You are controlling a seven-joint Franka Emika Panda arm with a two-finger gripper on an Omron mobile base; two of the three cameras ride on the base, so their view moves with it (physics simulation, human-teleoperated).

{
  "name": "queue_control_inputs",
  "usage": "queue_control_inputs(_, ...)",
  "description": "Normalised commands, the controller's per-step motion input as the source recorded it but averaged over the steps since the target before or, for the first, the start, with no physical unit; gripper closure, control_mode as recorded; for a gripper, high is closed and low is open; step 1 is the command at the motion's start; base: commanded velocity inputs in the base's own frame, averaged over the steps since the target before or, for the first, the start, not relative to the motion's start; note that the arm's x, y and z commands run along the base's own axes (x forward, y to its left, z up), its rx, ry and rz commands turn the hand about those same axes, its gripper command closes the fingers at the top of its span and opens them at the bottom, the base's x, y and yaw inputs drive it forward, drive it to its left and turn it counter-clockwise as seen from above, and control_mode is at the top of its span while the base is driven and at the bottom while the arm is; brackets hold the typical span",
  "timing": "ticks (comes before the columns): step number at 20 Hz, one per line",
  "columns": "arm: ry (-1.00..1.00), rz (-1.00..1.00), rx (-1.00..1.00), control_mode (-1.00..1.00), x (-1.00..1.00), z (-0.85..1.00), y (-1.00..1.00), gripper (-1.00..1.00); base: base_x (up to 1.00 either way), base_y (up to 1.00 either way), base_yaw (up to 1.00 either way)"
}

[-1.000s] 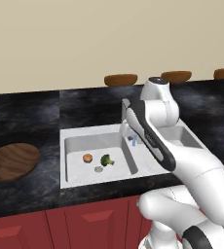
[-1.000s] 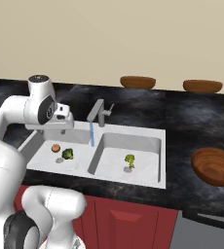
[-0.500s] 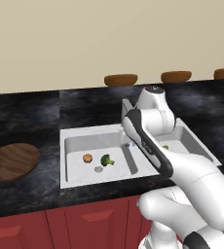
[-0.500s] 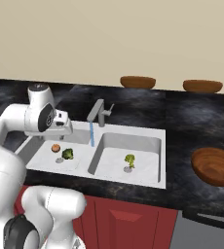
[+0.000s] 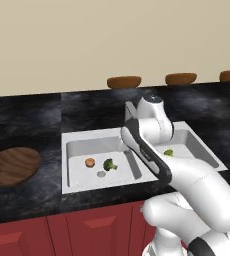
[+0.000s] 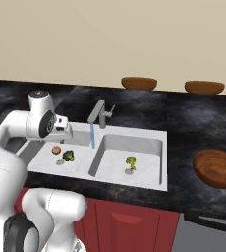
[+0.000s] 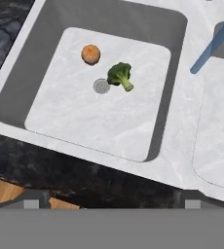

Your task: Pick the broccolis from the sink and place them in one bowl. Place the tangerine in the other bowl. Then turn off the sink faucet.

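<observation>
Black marbled desk (image 5: 32,120) carries your white sink (image 7: 179,146); beige wall behind. Arm hides the faucet (image 6: 99,114) from the left. Tool (image 7: 112,202) stands wide, empty.

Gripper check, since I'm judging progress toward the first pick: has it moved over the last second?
Yes. In the right base view the gripper has moved lower, over the sink's left basin.

Left basin of the sink (image 7: 179,129): you have open floor toward its near and right walls. The tangerine (image 7: 90,54), drain (image 7: 101,86) and one broccoli (image 7: 120,75) cluster close together at its far side. The water stream (image 6: 92,136) falls by the divider under the faucet (image 6: 100,113), blocking passage there.
</observation>
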Motion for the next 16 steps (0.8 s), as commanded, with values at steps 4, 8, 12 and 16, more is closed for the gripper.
queue_control_inputs(4,0.0,0.0,0.0,-1.0,0.26,-0.17,0.13,-1.0,0.0,0.0,0.0)
queue_control_inputs(8,0.0,0.0,0.0,-1.0,0.27,-0.19,0.09,-1.0,0.0,0.0,0.0)
queue_control_inputs(12,0.0,0.0,0.0,-1.0,0.31,-0.28,0.01,-1.0,0.0,0.0,0.0)
queue_control_inputs(16,0.0,0.0,0.0,-1.0,0.27,-0.3,0.03,-1.0,0.0,0.0,0.0)
